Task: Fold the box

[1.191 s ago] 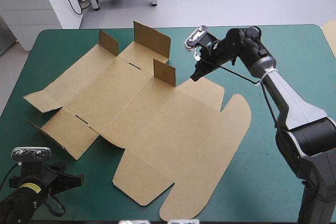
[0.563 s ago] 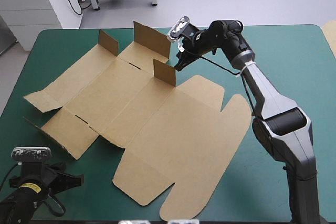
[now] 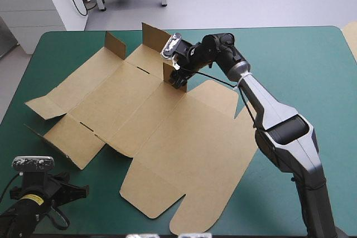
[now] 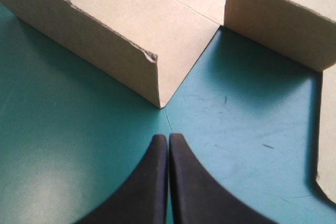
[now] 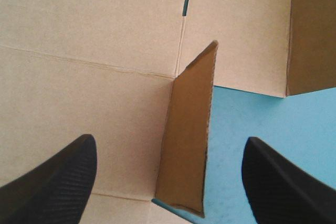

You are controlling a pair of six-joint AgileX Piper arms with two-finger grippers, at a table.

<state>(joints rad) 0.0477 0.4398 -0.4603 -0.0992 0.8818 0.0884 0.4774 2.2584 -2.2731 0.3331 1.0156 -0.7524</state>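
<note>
Right wrist view: my right gripper (image 5: 169,142) spreads astride an upright flap (image 5: 189,129) of the box (image 5: 79,35); left gripper (image 4: 168,139) pressed together.

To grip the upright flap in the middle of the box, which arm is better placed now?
Right. The right hand is open, with the upright flap between its fingers. The left hand is shut, at the table's near left corner, off the box.
</note>
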